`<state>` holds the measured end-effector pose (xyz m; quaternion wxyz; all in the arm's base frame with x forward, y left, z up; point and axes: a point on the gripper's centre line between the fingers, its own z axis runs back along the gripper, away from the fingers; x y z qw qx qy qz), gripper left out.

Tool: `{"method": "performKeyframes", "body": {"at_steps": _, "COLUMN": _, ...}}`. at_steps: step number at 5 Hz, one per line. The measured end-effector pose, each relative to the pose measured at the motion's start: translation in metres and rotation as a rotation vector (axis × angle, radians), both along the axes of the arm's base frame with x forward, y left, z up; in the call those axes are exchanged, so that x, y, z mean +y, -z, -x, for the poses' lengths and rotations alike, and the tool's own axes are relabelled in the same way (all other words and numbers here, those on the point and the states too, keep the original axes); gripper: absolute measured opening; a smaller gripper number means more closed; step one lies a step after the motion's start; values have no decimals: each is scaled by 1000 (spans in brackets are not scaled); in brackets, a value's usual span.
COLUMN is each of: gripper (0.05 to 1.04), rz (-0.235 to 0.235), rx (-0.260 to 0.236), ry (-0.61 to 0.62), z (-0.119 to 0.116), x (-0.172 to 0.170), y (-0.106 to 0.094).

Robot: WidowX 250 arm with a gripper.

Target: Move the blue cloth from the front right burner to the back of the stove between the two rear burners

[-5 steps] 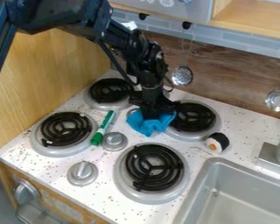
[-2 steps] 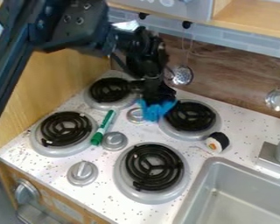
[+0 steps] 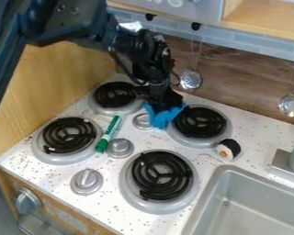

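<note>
The black gripper (image 3: 161, 103) hangs over the back part of the stove, between the two rear burners, shut on a blue cloth (image 3: 163, 116). The bunched cloth hangs below it, beside the left edge of the back right burner (image 3: 200, 123) and next to a small silver knob (image 3: 141, 121). A green marker (image 3: 108, 134) lies to the left, between the front left burner (image 3: 68, 136) and another silver knob (image 3: 120, 148). On the counter at the right is a toy sushi roll (image 3: 228, 149).
A grey sink (image 3: 247, 206) takes up the lower right, with a faucet base (image 3: 288, 165) behind it. Two metal ladles (image 3: 191, 79) (image 3: 291, 105) hang on the back wall. A wooden panel (image 3: 63, 82) stands at the left.
The gripper and the cloth have moved slightly from where they were a second ago, and the cloth looks more narrowly bunched. The small silver knob beside it now shows more fully.
</note>
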<state>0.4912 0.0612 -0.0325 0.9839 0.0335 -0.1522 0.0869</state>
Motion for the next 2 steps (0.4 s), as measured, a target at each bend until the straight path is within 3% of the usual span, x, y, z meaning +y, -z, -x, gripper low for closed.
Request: {"method": "performKeyframes", "body": {"at_steps": 2, "gripper": 88, "rz": -3, "rx": 37, "ry": 2, "z": 47, "x": -4, "y": 3}}
